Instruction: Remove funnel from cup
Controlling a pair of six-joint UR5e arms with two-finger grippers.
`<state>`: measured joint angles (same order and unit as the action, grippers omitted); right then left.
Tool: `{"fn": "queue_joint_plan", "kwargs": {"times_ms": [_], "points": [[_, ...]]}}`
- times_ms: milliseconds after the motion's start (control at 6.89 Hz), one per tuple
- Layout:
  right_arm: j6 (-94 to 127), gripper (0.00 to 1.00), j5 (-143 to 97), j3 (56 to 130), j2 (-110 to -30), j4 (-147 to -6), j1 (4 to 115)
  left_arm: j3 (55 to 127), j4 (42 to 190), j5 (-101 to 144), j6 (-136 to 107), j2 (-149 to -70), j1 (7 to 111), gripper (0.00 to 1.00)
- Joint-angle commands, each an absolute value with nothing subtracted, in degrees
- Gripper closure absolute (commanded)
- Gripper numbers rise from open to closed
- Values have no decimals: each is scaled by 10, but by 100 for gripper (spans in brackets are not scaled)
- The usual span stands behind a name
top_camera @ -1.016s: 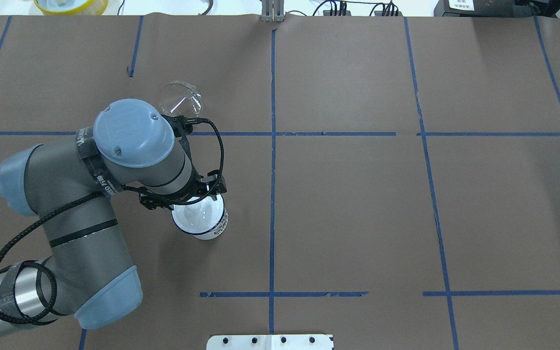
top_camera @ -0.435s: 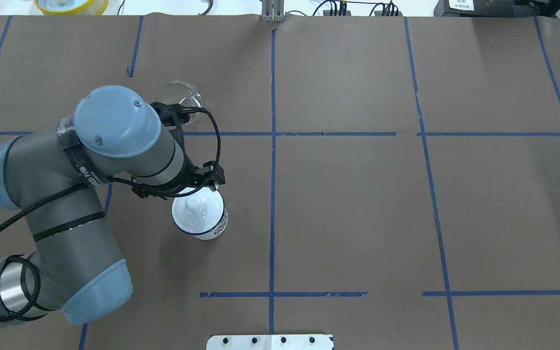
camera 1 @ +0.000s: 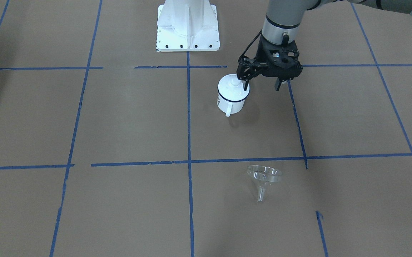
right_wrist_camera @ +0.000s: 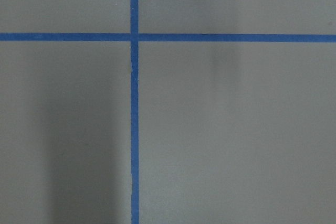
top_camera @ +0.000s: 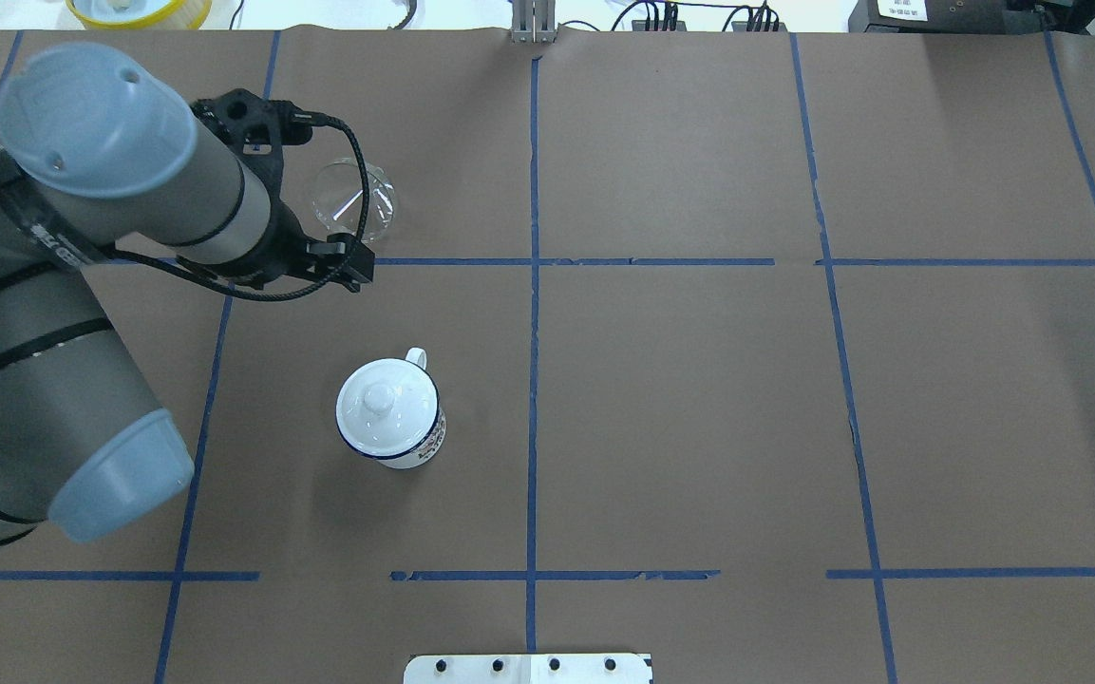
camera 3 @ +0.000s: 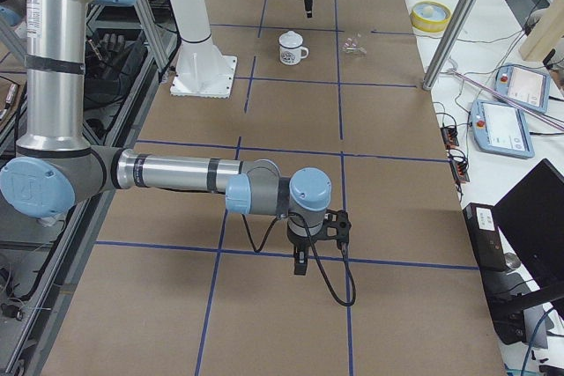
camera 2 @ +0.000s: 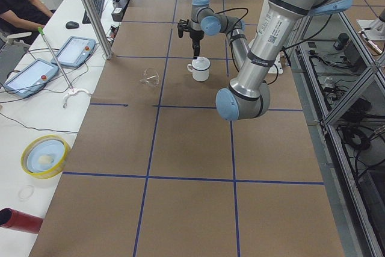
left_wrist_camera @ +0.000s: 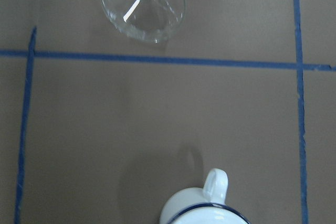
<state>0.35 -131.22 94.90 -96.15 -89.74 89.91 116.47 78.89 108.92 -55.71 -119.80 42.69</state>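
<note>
The clear funnel [top_camera: 354,204] lies on its side on the brown table, apart from the cup; it also shows in the front view [camera 1: 263,177] and the left wrist view [left_wrist_camera: 144,4]. The white cup [top_camera: 393,423] with a dark blue rim stands upright and is covered by a white knobbed lid [top_camera: 378,397]. My left gripper [camera 1: 261,85] is open and empty, raised above the table between the cup [camera 1: 231,95] and the funnel. My right gripper [camera 3: 300,266] hangs low over bare table far from both; it is open.
Blue tape lines mark a grid on the brown paper. The robot's white base plate [camera 1: 188,26] stands at the table's near edge. A yellow bowl [top_camera: 139,9] sits beyond the far left edge. An operator and tablets are beside the table in the exterior left view.
My left arm has risen and swung from over the cup toward the far left, uncovering the lidded cup. The funnel and the cup have not moved.
</note>
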Motion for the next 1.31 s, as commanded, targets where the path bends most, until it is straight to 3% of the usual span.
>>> {"fn": "queue_joint_plan", "kwargs": {"times_ms": [0,290,871,1161], "points": [[4,0,-1312,949,-962,-897,899,1137,895,1101,-418,-1125,529,0],[4,0,-1312,949,-962,-897,899,1043,1036,1272,-288,-1042,651,0],[4,0,-1312,949,-962,-897,899,971,1040,1310,-43,-914,830,0],[4,0,-1312,949,-962,-897,899,917,1028,1307,32,-896,876,0]]}}
